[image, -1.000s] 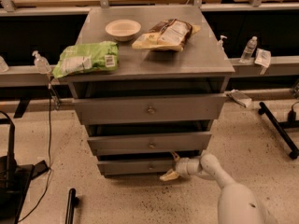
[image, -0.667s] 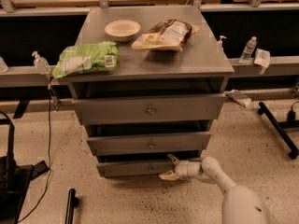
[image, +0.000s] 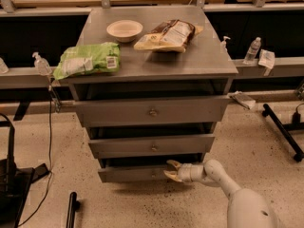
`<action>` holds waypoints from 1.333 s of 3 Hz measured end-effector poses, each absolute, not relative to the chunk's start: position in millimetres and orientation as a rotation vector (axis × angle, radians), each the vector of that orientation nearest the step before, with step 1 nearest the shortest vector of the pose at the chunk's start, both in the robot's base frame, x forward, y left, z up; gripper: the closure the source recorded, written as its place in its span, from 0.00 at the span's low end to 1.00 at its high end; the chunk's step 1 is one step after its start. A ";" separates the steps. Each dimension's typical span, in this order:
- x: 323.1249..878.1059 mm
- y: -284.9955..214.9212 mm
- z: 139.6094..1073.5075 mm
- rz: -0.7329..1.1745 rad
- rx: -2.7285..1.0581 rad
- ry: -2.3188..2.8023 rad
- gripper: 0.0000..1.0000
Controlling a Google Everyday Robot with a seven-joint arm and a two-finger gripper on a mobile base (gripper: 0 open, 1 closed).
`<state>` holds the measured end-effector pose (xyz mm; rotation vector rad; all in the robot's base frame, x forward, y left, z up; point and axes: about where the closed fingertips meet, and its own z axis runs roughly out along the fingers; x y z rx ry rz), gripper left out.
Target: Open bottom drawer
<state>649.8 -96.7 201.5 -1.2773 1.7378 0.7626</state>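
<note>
The bottom drawer (image: 130, 174) is the narrowest grey front, lowest of three in the grey cabinet (image: 156, 61). It stands slightly out, with a dark gap above it. Its small round knob (image: 153, 173) sits at the centre. My gripper (image: 171, 170) reaches in from the lower right on a white arm (image: 223, 184). It is at the right end of the drawer front, just right of the knob. Its tan fingers (image: 173, 164) are spread apart, one above the other, against the front panel.
The mid drawer (image: 152, 145) and top drawer (image: 152, 110) also stand partly out. A white bowl (image: 124, 30), a green bag (image: 88, 59) and a brown snack bag (image: 168, 34) lie on top. A black stand (image: 9, 175) is at left, and black legs (image: 285, 132) at right.
My gripper has edged slightly left along the bottom drawer's front, toward the knob. The bottom drawer has slid slightly further out.
</note>
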 end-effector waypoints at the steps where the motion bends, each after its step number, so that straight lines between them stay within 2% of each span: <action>1: 649.8 -96.7 201.6 0.763 -1.277 1.738 1.00; 3: 649.9 -97.1 204.1 0.763 -1.278 1.738 1.00; 4: 649.8 -97.1 204.2 0.763 -1.278 1.738 0.86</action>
